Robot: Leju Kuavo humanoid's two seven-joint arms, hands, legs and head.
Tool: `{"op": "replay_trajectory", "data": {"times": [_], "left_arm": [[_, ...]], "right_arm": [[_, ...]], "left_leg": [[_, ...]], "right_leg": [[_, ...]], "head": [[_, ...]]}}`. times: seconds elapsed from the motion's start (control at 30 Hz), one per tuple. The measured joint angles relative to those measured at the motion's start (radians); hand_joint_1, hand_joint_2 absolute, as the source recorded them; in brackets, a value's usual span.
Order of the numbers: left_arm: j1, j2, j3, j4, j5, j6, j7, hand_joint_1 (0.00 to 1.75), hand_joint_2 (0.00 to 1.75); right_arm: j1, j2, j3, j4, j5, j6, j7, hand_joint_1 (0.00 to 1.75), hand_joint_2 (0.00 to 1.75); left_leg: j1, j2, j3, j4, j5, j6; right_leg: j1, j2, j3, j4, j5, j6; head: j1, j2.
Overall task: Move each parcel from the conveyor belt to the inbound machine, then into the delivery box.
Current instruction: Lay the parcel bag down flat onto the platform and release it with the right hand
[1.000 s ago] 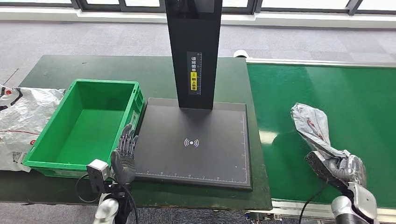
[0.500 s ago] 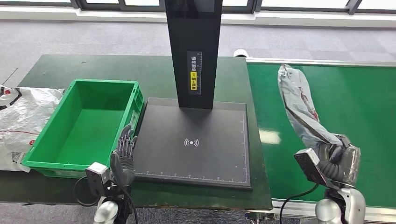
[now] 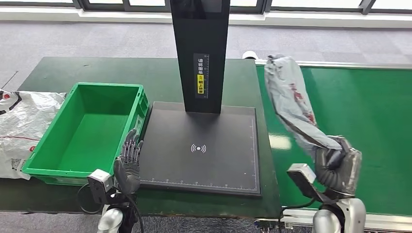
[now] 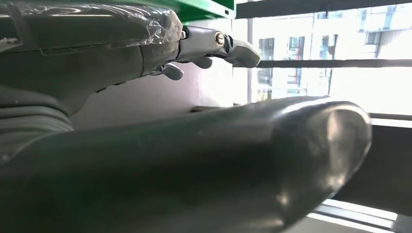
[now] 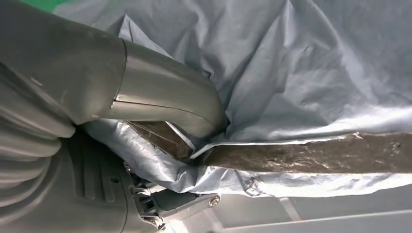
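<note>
- The right hand (image 3: 338,166) grips the lower end of a grey plastic parcel (image 3: 291,104); in the right wrist view its thumb (image 5: 160,99) presses into the crumpled wrapping (image 5: 311,73).
- The parcel rises from the hand and leans away toward the far left, off the green conveyor belt (image 3: 359,116), its upper end near the black post (image 3: 200,53) of the inbound machine.
- The machine's black scanning plate (image 3: 204,145) lies between the belt and the green delivery box (image 3: 35,160).
- The left hand (image 3: 128,165) holds nothing, fingers straight and apart, at the near corner of the plate just beside the box wall.
- A white bag (image 3: 22,124) lies left of the box.
</note>
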Motion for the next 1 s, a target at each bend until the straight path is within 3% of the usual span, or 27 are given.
{"op": "replay_trajectory", "data": {"times": [0.17,0.43,0.73,0.77,0.87,0.9,1.0], "left_arm": [[-0.021,-0.005,0.000,0.029,0.083,-0.074,-0.008,0.00,0.00],[-0.032,-0.004,0.000,0.065,0.131,-0.081,-0.012,0.00,0.00],[-0.042,-0.010,-0.008,0.034,0.079,0.121,0.000,0.00,0.00],[-0.042,-0.012,-0.011,0.028,0.076,0.135,0.000,0.00,0.00],[-0.043,-0.013,-0.016,0.017,0.089,0.143,0.002,0.00,0.00],[-0.043,-0.013,-0.018,0.017,0.099,0.137,0.003,0.00,0.00],[-0.043,-0.012,-0.027,0.018,0.116,0.106,0.004,0.00,0.00]], "right_arm": [[-0.020,0.056,0.216,0.037,-0.022,0.018,0.057,1.75,1.75],[-0.081,0.091,0.302,0.219,-0.075,0.007,0.022,1.75,1.75],[-0.155,0.120,0.306,0.432,-0.097,0.028,-0.021,1.75,1.75],[-0.160,0.124,0.306,0.447,-0.099,0.031,-0.022,1.47,1.75],[-0.177,0.129,0.305,0.492,-0.099,0.035,-0.013,0.17,1.75],[-0.184,0.130,0.304,0.508,-0.093,0.030,-0.004,0.00,1.75],[-0.199,0.130,0.297,0.551,-0.075,0.010,0.019,0.00,1.75]], "left_leg": [[0.000,0.001,0.000,0.000,0.001,-0.003],[0.000,0.001,0.000,0.000,0.002,-0.003],[0.000,0.001,0.000,0.000,0.002,-0.003],[0.000,0.001,0.000,0.000,0.002,-0.003],[0.000,0.001,0.000,0.000,0.002,-0.003],[0.000,0.001,0.000,0.000,0.002,-0.003],[0.000,0.001,-0.001,0.000,0.002,-0.003]], "right_leg": [[0.000,0.001,-0.002,0.002,0.000,-0.002],[0.000,0.001,-0.002,0.002,0.001,-0.002],[0.000,0.001,-0.003,0.002,0.001,-0.003],[0.000,0.001,-0.003,0.002,0.001,-0.003],[0.000,0.002,-0.003,0.002,0.001,-0.003],[0.000,0.002,-0.003,0.002,0.001,-0.003],[0.000,0.001,-0.003,0.002,0.001,-0.003]], "head": [[0.000,0.000],[0.000,0.000],[0.000,0.000],[0.000,0.000],[0.000,0.000],[0.000,0.000],[0.000,0.000]]}}
